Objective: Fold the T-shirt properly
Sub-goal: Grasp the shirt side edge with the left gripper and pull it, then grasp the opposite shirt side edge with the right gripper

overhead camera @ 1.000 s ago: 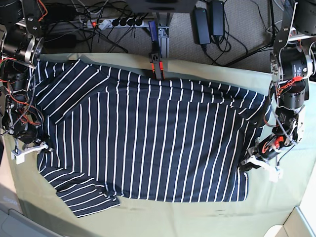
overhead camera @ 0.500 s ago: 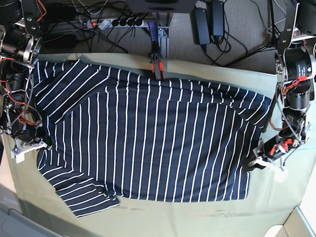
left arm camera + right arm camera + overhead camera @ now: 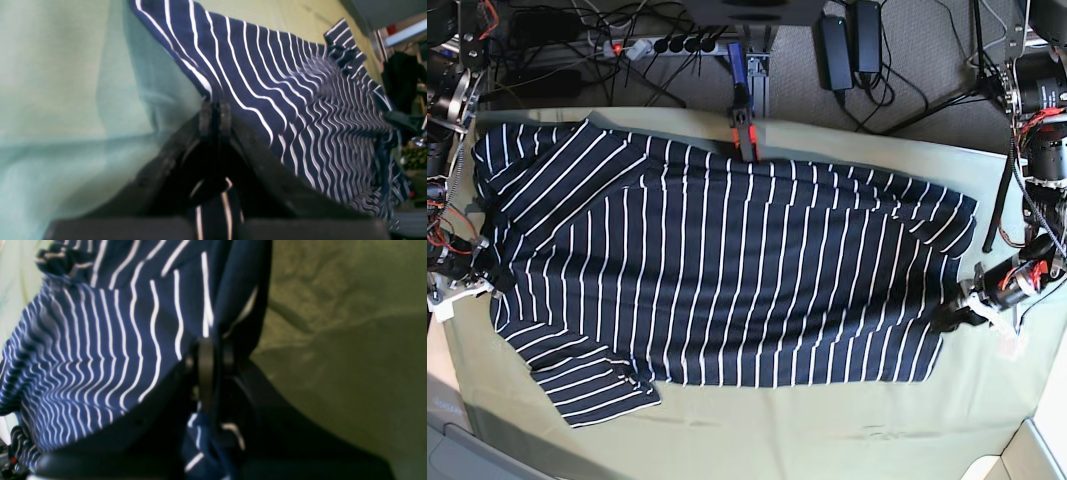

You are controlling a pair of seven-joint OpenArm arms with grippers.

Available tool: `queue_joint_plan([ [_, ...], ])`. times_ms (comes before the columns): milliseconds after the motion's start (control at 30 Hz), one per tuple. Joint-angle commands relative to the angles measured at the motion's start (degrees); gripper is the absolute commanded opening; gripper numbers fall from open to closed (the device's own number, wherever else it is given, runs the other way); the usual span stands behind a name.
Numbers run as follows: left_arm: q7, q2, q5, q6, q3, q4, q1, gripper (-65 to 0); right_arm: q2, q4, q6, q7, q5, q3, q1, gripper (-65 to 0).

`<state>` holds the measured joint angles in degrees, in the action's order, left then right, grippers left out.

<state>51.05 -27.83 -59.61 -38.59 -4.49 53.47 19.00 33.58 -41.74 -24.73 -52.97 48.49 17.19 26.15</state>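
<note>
Now both our claws, left (image 3: 948, 318) and right (image 3: 499, 283), pinch the T-shirt's (image 3: 727, 270) side edges. Next, we'd probably stretch the cloth between them and lay it out flat.

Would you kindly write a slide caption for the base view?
Two grippers, left and right, pinch opposite sides of a navy, white-striped fabric T-shirt.

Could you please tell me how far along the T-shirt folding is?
Upper parts of the dark navy white-striped T-shirt already look turned inward. In hand: the left pincer and right pincer are shut on its opposite side edges. Left: one short sleeve still juts out at the lower left, and the body lies broad, likely needing folding.
</note>
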Motion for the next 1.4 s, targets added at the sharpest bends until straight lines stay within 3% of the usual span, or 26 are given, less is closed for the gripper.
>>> queue_joint_plan([
  [0, -0.92, -1.25, -1.05, -1.41, -0.24, 1.25, 0.85, -65.0, 1.7, -1.05, -5.42, 0.22, 0.87, 0.26, 0.61, -65.0],
  [300, -0.7, -4.04, -1.92, -1.41, -0.24, 1.33, -0.02, -65.0, 2.14, -6.95, -5.53, 0.0, 1.9, 0.31, -7.56, -65.0],
  [467, 4.33, -4.9, -6.84, -1.41, -0.24, 1.33, -0.2, -65.0, 2.64, -12.44, -5.53, -0.02, 1.46, 0.31, -11.54, -65.0],
  [700, 7.23, -4.9, -9.51, -1.41, -0.24, 1.33, -0.68, -65.0, 3.28, -14.84, -5.51, -1.11, 1.44, 0.31, -13.88, -65.0],
  [1000, 6.56, -4.92, -8.94, -1.41, -0.24, 8.07, -6.4, -65.0, 4.72, -15.1, -5.51, -1.11, 1.46, 0.31, -15.56, -65.0],
  [1367, 4.72, -8.26, -8.13, -1.41, -0.24, 9.99, -7.56, -65.0, 7.54, -15.1, -5.51, -1.11, 1.51, 0.31, -15.76, -65.0],
])
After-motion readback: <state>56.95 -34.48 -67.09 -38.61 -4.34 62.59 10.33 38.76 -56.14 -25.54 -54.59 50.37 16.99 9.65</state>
